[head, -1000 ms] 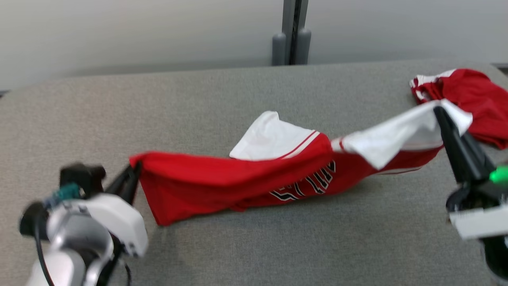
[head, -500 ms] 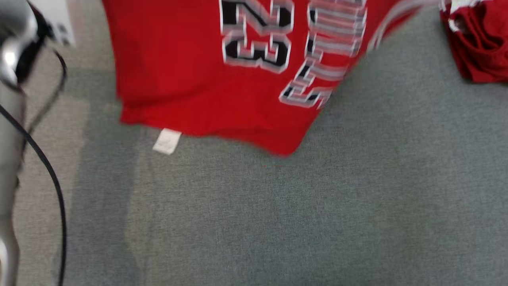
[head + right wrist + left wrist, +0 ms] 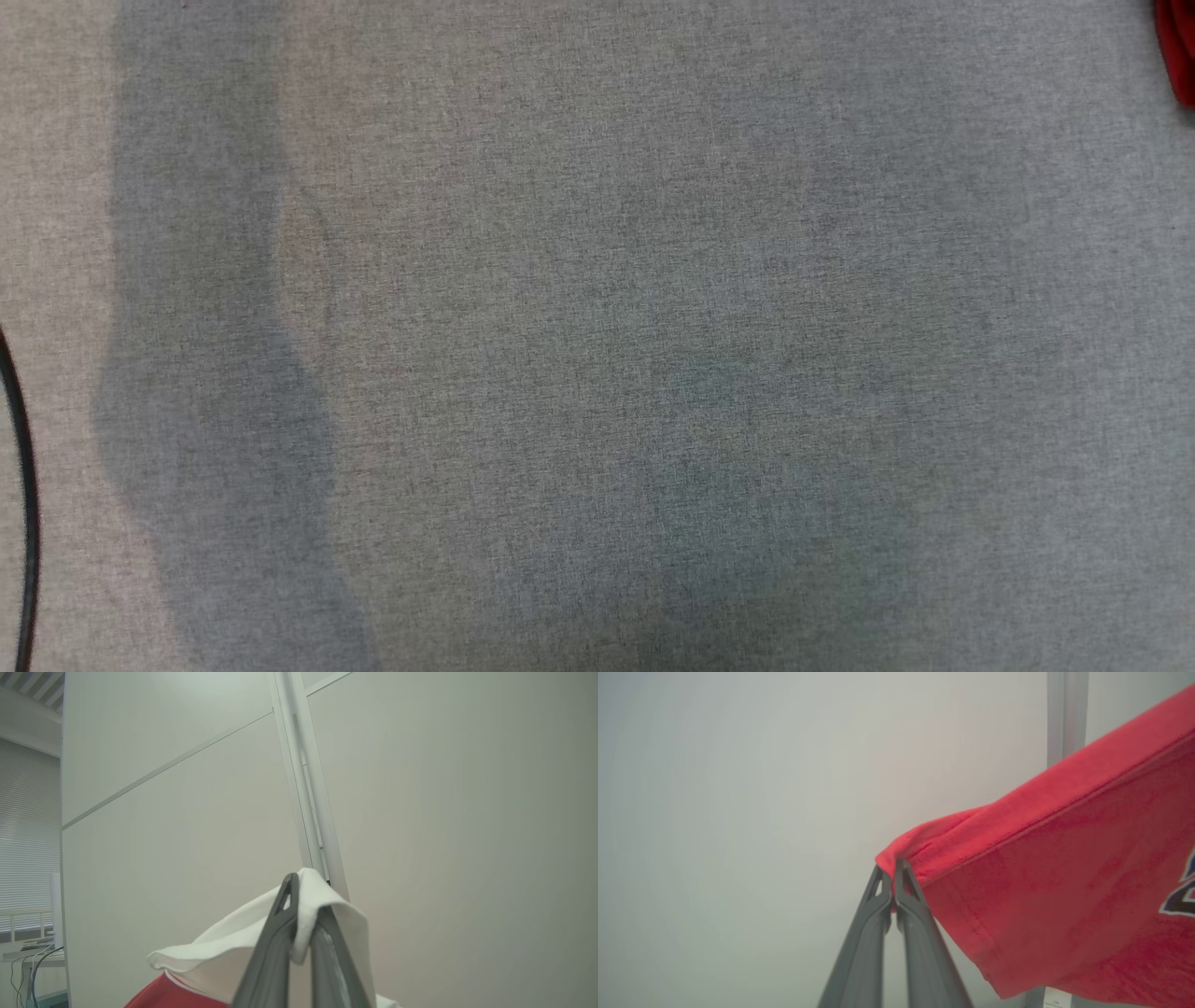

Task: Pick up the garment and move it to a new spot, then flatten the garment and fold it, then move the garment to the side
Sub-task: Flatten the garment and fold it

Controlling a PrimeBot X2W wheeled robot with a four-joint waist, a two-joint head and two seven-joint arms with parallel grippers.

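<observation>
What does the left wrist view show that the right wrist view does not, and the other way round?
Left wrist view: the left gripper, jaws shut on a red hem corner of the garment, plus black lettering and a small white label. Right wrist view: the right gripper, jaws shut on the garment's white fabric, with window blinds and cables at the left edge. Both: the held garment's red cloth, a pale wall and a vertical post.
</observation>
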